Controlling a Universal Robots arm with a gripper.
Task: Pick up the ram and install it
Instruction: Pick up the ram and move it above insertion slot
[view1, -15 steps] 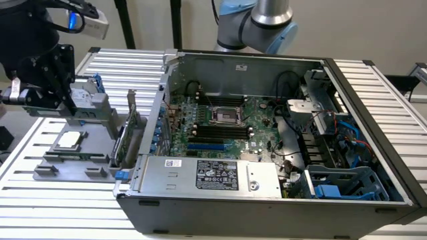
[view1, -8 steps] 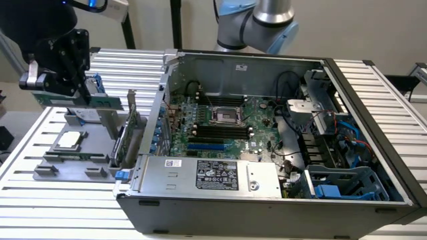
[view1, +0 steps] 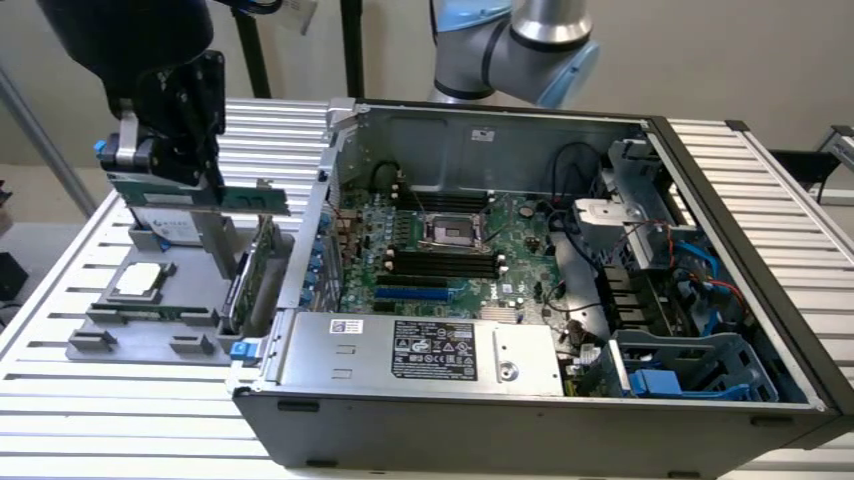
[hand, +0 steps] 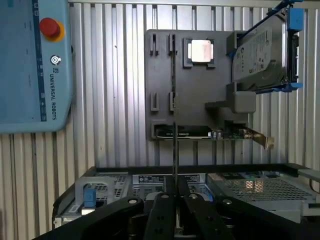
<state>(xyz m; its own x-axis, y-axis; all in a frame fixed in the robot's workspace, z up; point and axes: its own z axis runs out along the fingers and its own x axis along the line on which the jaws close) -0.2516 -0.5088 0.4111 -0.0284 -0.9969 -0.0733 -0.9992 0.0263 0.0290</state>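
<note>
Closest to the wrist camera, the two black jaws are pressed together on the ram (hand: 175, 155), which is seen from its thin edge as a dark line going away between them. Just beyond the jaws lies the open computer case (hand: 115, 172), and behind it the grey tray (hand: 162, 117) rests on the slatted metal surface (hand: 115, 75). On this tray sit the square silver processor (hand: 200, 50), the hard drive (hand: 260, 52) in its blue frame, and the green card (hand: 200, 134) with a metal bracket. Further away, a blue control tablet (hand: 30, 75) with a red button lies on the surface.

From the exterior view, the ram (view1: 251, 198) is a green stick held level, clamped near its middle by the jaws and lifted above the tray (view1: 134, 347). It is at the exterior view's left of the case (view1: 534, 405), apart from it. Below it are the hard drive (view1: 167, 222), the processor (view1: 140, 281) and the card (view1: 254, 285) standing on its edge. Inside the case, the motherboard (view1: 514, 225) lies flat, with dark long slots (view1: 441, 265) near its middle. Behind the case stands the arm (view1: 514, 50).
</note>
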